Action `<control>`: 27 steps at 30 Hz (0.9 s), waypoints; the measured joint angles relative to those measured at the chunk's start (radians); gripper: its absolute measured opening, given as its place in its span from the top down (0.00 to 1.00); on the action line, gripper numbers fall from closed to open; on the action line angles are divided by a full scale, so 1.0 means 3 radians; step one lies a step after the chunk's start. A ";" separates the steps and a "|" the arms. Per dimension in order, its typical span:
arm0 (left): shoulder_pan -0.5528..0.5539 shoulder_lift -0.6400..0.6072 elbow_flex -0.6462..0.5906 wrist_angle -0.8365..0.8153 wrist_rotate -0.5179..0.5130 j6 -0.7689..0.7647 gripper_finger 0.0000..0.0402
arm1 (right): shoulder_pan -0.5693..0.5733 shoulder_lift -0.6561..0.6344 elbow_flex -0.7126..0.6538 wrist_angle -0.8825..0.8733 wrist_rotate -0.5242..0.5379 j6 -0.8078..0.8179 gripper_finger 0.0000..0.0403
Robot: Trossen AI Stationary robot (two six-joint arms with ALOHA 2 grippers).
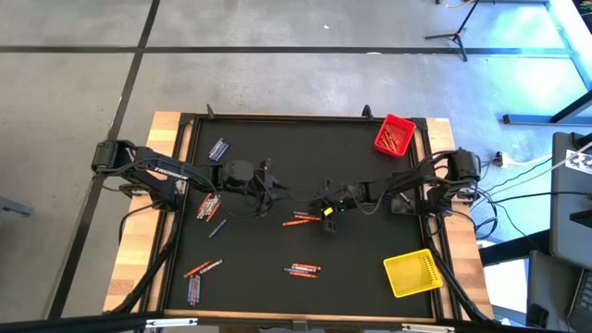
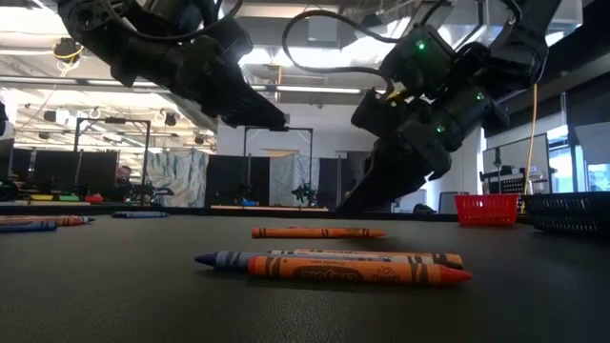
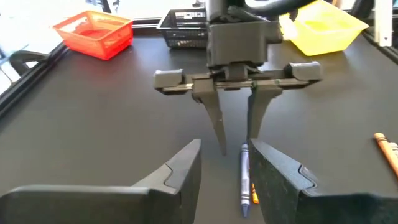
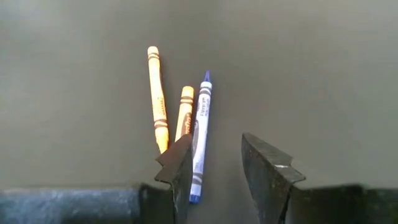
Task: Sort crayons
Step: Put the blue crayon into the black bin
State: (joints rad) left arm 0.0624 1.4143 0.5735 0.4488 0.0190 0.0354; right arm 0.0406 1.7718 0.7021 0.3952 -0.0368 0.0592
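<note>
The right end effector [image 4: 214, 165] hangs just above the dark bench [image 1: 277, 185] near its middle, fingers apart with nothing between them. Directly below it lie three crayons: a blue crayon [image 4: 199, 134] beside its one finger [image 4: 180, 165], partly hidden by that finger, an orange crayon [image 4: 184, 112] touching the blue one's far side, and a second orange crayon [image 4: 157, 96] a little farther out. None of them is gripped.

The left end effector [image 3: 227, 165] hovers close by, facing the right one across these crayons, its fingers also apart and empty; in the left wrist view the blue crayon [image 3: 244, 174] lies between its two fingers on the bench surface.

Other crayons are scattered well away from both end effectors: a blue group [image 1: 218, 148] and a mixed group [image 1: 209, 207] behind the left end effector, another cluster [image 1: 302, 269] towards the near edge, and more [image 1: 198, 277] at the near left corner. A red bin [image 1: 395, 135] holding orange crayons sits at the far right corner, a yellow bin [image 1: 413, 273] at the near right.
</note>
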 joint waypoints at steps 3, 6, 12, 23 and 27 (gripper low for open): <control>0.0000 0.0000 0.0000 -0.0001 -0.0031 0.0001 0.69 | 0.0000 0.0000 0.0000 -0.0008 -0.0001 0.0046 0.66; 0.0000 0.0000 0.0000 0.0000 -0.0032 0.0001 0.69 | 0.0000 0.0000 0.0000 -0.0009 -0.0044 0.0049 0.66; 0.0000 0.0000 0.0000 0.0001 -0.0033 0.0001 0.69 | -0.0001 0.0000 0.0000 -0.0028 -0.0056 0.0049 0.66; 0.0000 0.0000 0.0000 0.0010 -0.0033 0.0002 0.69 | -0.0004 0.0153 -0.0003 0.0000 -0.0058 0.0048 0.66; 0.0000 0.0000 0.0000 0.0031 -0.0035 0.0002 0.69 | -0.0004 0.0154 -0.0003 0.0001 -0.0055 0.0048 0.66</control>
State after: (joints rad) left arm 0.0624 1.4143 0.5735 0.4580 0.0086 0.0360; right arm 0.0395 1.8179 0.7013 0.3955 -0.0533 0.0734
